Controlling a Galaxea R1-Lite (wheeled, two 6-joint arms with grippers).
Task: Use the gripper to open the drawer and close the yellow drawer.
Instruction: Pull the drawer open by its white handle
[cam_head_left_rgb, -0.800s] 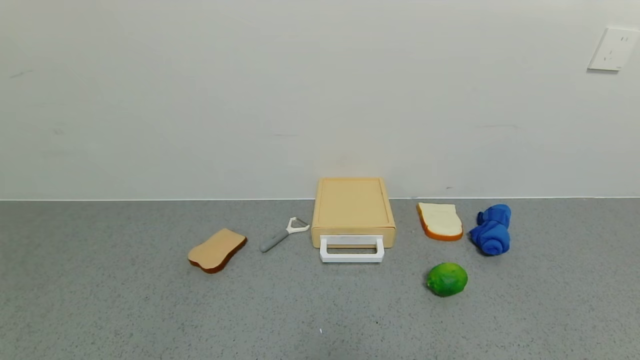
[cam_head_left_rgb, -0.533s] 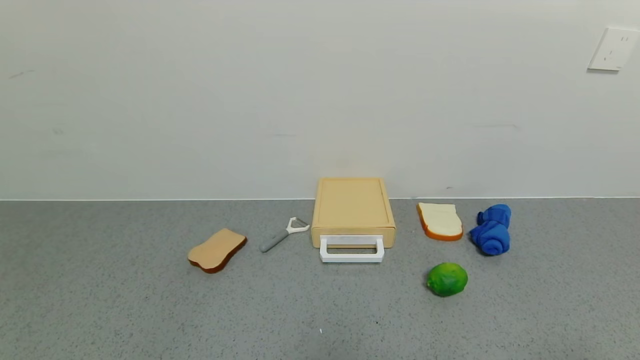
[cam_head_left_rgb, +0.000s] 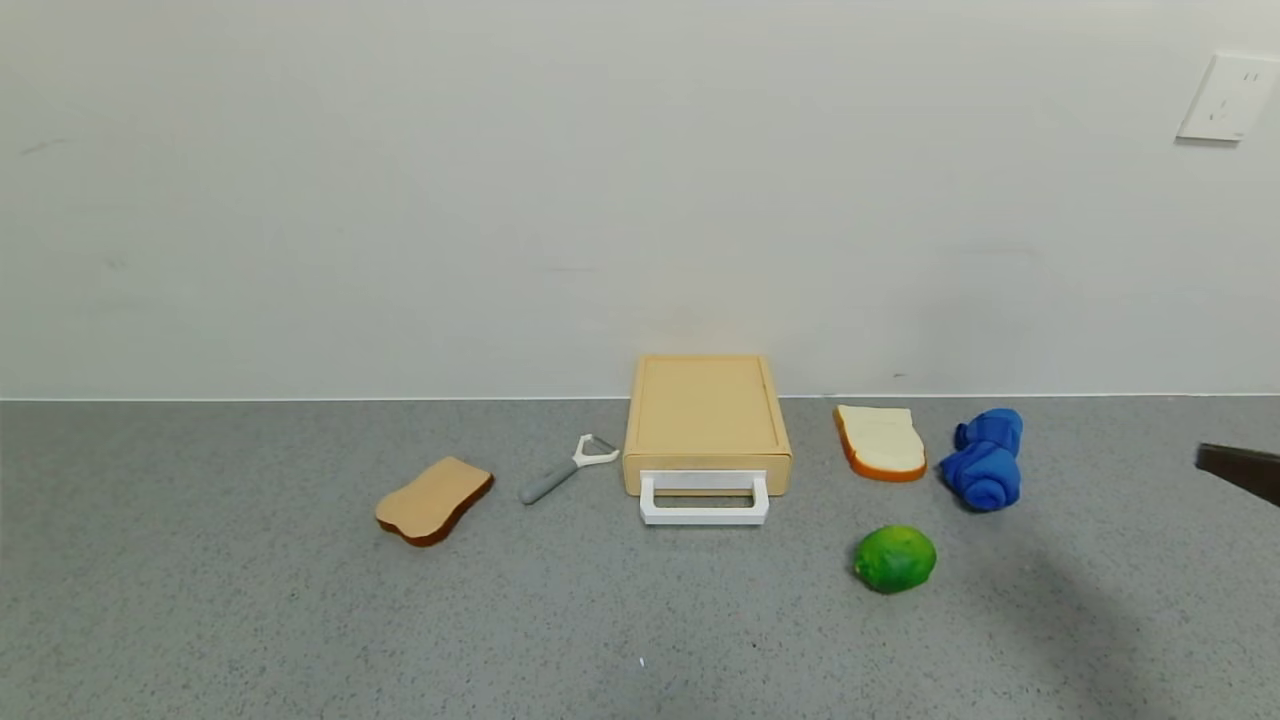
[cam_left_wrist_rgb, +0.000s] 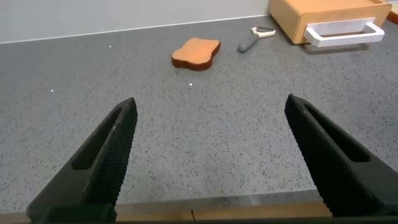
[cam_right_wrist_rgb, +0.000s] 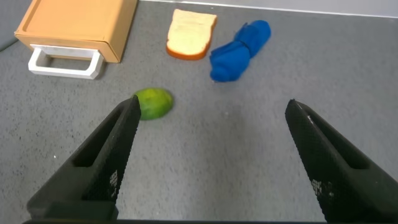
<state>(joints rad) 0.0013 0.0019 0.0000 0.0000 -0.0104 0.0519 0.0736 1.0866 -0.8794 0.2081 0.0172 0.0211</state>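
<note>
The pale yellow-tan drawer (cam_head_left_rgb: 706, 412) stands at the back middle of the grey counter, against the wall. Its tray is pushed in and its white loop handle (cam_head_left_rgb: 704, 499) faces me. My right gripper (cam_right_wrist_rgb: 212, 104) is open and empty, above the counter to the right of the drawer (cam_right_wrist_rgb: 78, 28), with the handle (cam_right_wrist_rgb: 64, 63) well ahead of it. A dark part of it (cam_head_left_rgb: 1240, 468) shows at the head view's right edge. My left gripper (cam_left_wrist_rgb: 210, 106) is open and empty, well above the counter near its front edge, far from the drawer (cam_left_wrist_rgb: 323, 15).
A green lime (cam_head_left_rgb: 894, 558), a white bread slice (cam_head_left_rgb: 880, 442) and a rolled blue cloth (cam_head_left_rgb: 985, 460) lie right of the drawer. A grey-handled peeler (cam_head_left_rgb: 565, 470) and a tan bread slice (cam_head_left_rgb: 434, 499) lie left of it. A wall socket (cam_head_left_rgb: 1225, 98) is at the upper right.
A dark part of my right gripper has come into the head view at the right edge, with its shadow on the counter. The drawer and other things have not moved.
</note>
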